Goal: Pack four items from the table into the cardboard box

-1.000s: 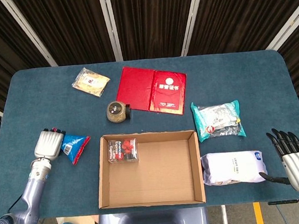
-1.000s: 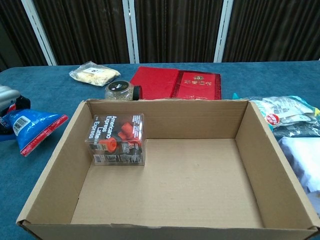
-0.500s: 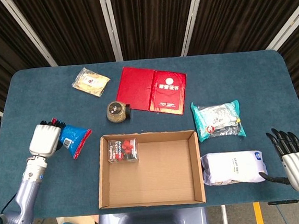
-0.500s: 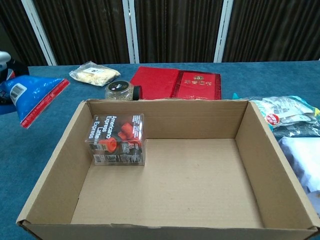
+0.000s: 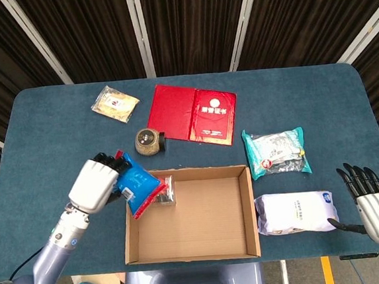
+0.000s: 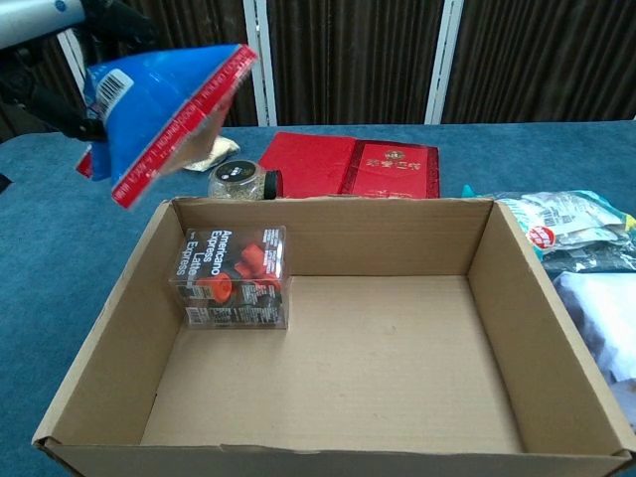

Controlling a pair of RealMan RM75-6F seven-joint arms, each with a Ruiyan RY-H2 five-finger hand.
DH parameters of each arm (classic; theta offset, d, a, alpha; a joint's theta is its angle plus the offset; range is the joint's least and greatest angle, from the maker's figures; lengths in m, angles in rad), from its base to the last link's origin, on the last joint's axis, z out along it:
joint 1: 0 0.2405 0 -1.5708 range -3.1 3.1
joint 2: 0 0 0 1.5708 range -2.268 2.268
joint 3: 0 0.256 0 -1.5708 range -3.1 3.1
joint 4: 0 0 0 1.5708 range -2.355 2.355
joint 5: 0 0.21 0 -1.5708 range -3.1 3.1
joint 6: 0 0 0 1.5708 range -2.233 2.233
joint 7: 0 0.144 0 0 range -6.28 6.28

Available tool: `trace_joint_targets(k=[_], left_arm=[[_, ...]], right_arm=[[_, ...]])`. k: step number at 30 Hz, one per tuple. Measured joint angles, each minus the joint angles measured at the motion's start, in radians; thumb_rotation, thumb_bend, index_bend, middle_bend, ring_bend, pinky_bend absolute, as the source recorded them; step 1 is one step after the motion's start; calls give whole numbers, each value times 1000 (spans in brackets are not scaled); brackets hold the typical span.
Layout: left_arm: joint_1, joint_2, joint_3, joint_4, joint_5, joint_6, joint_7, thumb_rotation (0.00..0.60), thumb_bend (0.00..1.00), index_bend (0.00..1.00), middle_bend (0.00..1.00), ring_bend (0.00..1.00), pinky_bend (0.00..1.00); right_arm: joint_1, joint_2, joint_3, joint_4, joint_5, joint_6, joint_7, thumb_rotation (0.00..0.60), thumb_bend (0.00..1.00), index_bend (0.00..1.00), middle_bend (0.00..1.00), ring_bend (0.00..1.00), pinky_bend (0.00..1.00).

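Observation:
My left hand point(image 5: 99, 182) grips a blue packet with a red edge point(image 5: 138, 189) and holds it in the air over the left wall of the cardboard box point(image 5: 192, 253). In the chest view the blue packet point(image 6: 164, 102) hangs above the box's far left corner, with the left hand point(image 6: 60, 40) at the top left. A clear box of red capsules point(image 6: 235, 276) stands inside the cardboard box point(image 6: 338, 457) at its far left. My right hand point(image 5: 374, 205) rests open at the table's right front corner, beside a white pouch point(image 5: 294, 213).
A teal and white packet point(image 5: 275, 151) lies right of the box. Behind the box are a red folder point(image 5: 193, 112), a small round jar point(image 5: 148, 141) and a pale snack bag point(image 5: 114, 103). A curtain wall stands behind the blue table point(image 5: 55, 120).
My left hand has lifted the blue packet off the table at the left and carried it up and to the right, over the box's left wall. The right hand has not moved.

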Motion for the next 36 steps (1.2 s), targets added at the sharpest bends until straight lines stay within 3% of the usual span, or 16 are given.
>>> trace_joint_targets(k=[2,5,8,10,14,22,30,36], left_arm=[[-13,-30,14,-17,9,-26,30,600,396,639,495,483,446],[-22,-76,31,-22,8,-49,56,600,240,511,342,367,347],[-28,-134,48,-18,-7,-69,87,600,106,298,80,122,154],[-33,-164,60,-10,-28,-89,107,600,54,163,4,19,54],[-41,-189,69,-6,-85,-119,141,600,34,79,0,0,10],[-25,-180,70,-39,-115,-84,158,600,33,67,0,0,1],[74,-9,117,-129,-63,48,147,600,18,29,0,0,0],[217,154,207,-147,28,203,102,600,16,0,0,0,0]], right_arm=[[-1,1,0,0,1,1,4,600,29,0,0,0,0],[-2,4,0,2,1,3,10,600,29,0,0,0,0],[-3,7,0,2,4,2,16,600,29,0,0,0,0],[-3,8,0,1,4,1,16,600,29,0,0,0,0],[-3,10,-1,-1,4,0,18,600,29,0,0,0,0],[-3,11,-1,-1,3,-1,20,600,29,0,0,0,0],[-3,15,-2,-9,3,-2,19,600,29,0,0,0,0],[-2,25,-13,-30,-20,-3,-6,600,10,0,0,0,0]])
